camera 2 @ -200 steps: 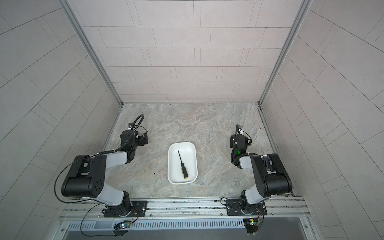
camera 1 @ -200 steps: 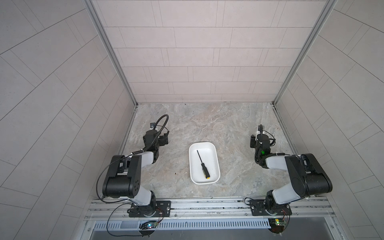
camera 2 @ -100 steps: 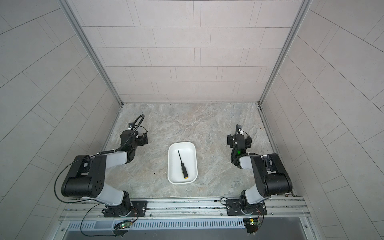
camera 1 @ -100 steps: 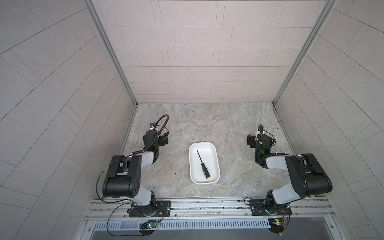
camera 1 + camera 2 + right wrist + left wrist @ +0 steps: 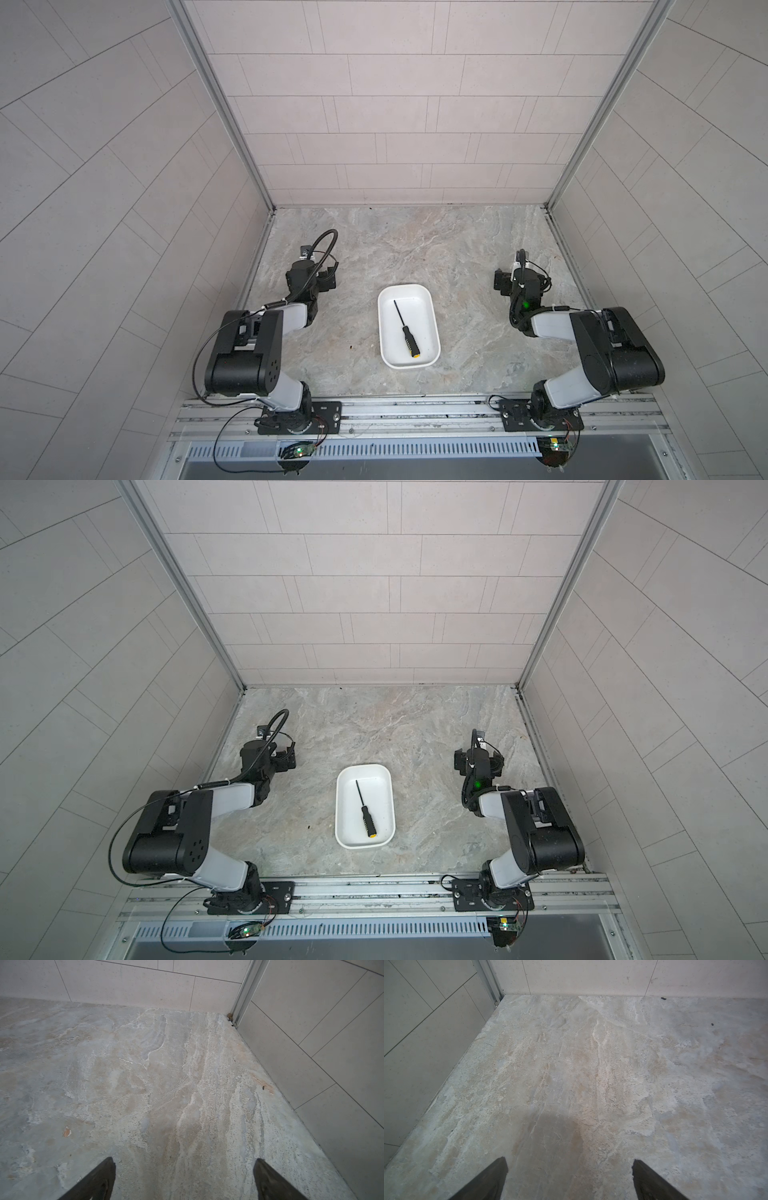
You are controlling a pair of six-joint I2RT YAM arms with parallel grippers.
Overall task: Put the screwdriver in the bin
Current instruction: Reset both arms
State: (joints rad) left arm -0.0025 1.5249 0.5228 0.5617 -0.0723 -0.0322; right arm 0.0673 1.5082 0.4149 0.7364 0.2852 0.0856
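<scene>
The screwdriver (image 5: 405, 328) (image 5: 365, 808), black-handled with a yellow end cap, lies flat inside the white bin (image 5: 409, 286) (image 5: 361, 766) at the table's middle, with its cap toward the front. In both top views my left gripper (image 5: 326, 278) (image 5: 286, 758) rests low to the left of the bin, well apart from it. My right gripper (image 5: 521, 274) (image 5: 478, 756) sits to the right of the bin, also apart. Each wrist view shows its gripper, left (image 5: 569, 1160) and right (image 5: 185, 1159), open with only bare marble between the fingertips.
Tiled walls enclose the marble table (image 5: 415, 241) on the left, back and right, and each gripper is near a side wall. A metal rail (image 5: 415, 409) carrying both arm bases runs along the front edge. A tiny dark speck (image 5: 351, 345) lies left of the bin.
My right gripper's jaws have spread wider apart. The left arm, the bin and the screwdriver have not moved.
</scene>
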